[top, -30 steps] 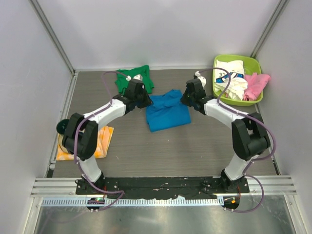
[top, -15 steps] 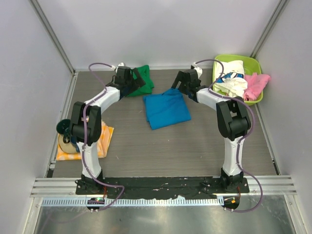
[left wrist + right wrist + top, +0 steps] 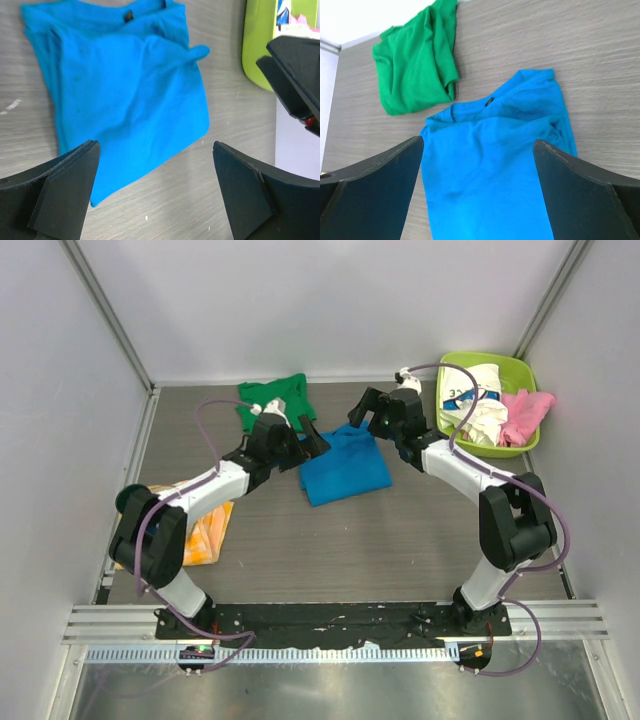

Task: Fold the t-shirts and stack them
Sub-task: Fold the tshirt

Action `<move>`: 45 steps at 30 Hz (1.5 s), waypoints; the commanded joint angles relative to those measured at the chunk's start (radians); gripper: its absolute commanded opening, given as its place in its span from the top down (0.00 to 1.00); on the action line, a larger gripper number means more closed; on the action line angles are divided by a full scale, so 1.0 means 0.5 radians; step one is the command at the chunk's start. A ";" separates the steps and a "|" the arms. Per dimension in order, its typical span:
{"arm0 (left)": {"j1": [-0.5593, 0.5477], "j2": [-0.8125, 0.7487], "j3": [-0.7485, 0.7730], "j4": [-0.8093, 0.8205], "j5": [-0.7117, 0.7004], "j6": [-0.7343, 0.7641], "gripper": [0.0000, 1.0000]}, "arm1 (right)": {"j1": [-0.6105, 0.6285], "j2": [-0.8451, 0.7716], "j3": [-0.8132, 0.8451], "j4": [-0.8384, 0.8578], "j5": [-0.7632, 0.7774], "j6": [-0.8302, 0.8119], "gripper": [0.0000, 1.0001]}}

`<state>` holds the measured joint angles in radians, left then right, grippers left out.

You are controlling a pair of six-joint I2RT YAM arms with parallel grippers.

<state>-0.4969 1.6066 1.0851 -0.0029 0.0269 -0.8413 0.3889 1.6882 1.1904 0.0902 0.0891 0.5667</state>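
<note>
Just now the left fingers [image 3: 312,443] and right fingers [image 3: 362,412] stood spread wide and empty, having released the plain bright blue cotton t-shirt [image 3: 345,475] they pinched a second earlier. It lay folded in a rough rectangle mid-tabletop [image 3: 400,540], near the folded plain green t-shirt [image 3: 275,400]. That fold looked finished; stacking seemed next, with a white printed t-shirt [image 3: 480,405] and a pink t-shirt [image 3: 527,410] waiting in the lime-green plastic basket [image 3: 520,365].

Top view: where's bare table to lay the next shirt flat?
Widest bare patch: the near strip between the blue t-shirt and the arms' base plate, bordered left by the checked cloth. The back row is crowded: green t-shirt, left arm's fingers, right arm's fingers, green basket.
</note>
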 commanded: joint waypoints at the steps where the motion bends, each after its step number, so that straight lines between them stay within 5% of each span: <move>1: -0.025 0.118 -0.050 0.337 0.283 -0.158 0.00 | 0.008 -0.008 -0.046 0.001 -0.144 0.023 0.02; 7: -0.031 0.097 -0.206 0.276 0.275 -0.244 0.00 | 0.008 0.020 0.000 -0.110 -0.343 0.011 0.03; 21: -0.037 -0.299 -0.645 0.076 0.124 -0.134 0.00 | 0.213 0.388 -0.049 0.240 -0.819 0.299 0.04; 27: -0.037 -0.351 -0.633 0.009 0.115 -0.075 0.00 | 0.235 0.394 0.107 0.314 -0.887 0.293 0.05; 38: -0.037 -0.397 -0.618 0.009 0.127 -0.057 0.00 | 0.192 0.878 0.601 0.298 -0.954 0.327 0.05; 45: -0.031 -0.415 -0.599 -0.086 0.063 0.017 0.00 | 0.173 0.907 0.543 0.436 -0.957 0.346 0.05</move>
<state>-0.5159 1.4395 0.7624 -0.0288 0.0883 -0.8722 0.4808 2.2063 1.4723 0.2237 -0.3752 0.7376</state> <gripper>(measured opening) 0.996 0.947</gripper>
